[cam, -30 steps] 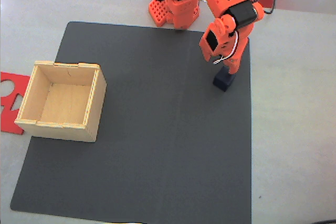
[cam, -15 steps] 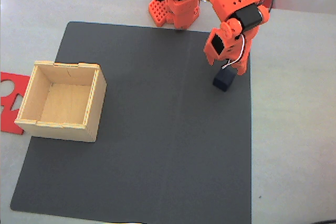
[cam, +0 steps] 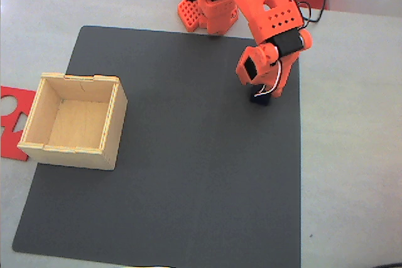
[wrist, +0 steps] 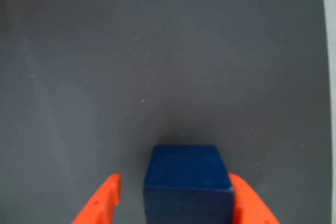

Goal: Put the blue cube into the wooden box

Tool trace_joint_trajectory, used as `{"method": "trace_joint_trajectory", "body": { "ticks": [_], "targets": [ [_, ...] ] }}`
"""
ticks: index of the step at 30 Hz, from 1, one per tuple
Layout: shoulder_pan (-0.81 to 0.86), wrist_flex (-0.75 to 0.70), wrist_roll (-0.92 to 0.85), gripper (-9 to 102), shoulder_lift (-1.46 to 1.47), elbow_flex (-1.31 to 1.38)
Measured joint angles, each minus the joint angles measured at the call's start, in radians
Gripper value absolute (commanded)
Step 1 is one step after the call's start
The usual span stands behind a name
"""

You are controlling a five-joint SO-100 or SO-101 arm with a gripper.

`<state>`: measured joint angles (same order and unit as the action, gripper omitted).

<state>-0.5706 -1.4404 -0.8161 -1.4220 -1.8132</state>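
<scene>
A: Your hand (wrist: 173,203) has its two orange fingers (wrist: 100,205) spread, one on each side of the blue cube (wrist: 186,179). In the wrist view the right finger looks tight against the cube while the left shows a sliver of mat between them, so you are not clamping it yet.

B: What can go wrong for me from here?

A: You sit off-centre. If you close like this, the nearer finger likely pushes the cube sideways or twists it, and you pinch a corner instead of flat faces. A grip like that could let go on the way across the dark mat (cam: 188,174).

B: And where is everything?

A: The cube (cam: 260,100) rests near the mat's right edge, toward the far side of the surface (cam: 352,155), mostly hidden under your arm in the fixed view. The wooden box (cam: 75,120) stands well apart at the mat's left edge, open and empty.

B: How does the cube look?

A: Small, matte, dark navy, crisp edges, sitting flat.
</scene>
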Motion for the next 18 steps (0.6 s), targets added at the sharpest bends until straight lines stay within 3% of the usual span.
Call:
{"method": "trace_joint_trajectory", "body": {
  "ticks": [5,13,18],
  "targets": [
    [0.055,0.005,-0.021,0,0.029,0.052],
    [0.094,0.023,-0.020,0,0.066,0.112],
    [0.252,-0.086,-0.023,0,0.026,0.265]
  ]
}}
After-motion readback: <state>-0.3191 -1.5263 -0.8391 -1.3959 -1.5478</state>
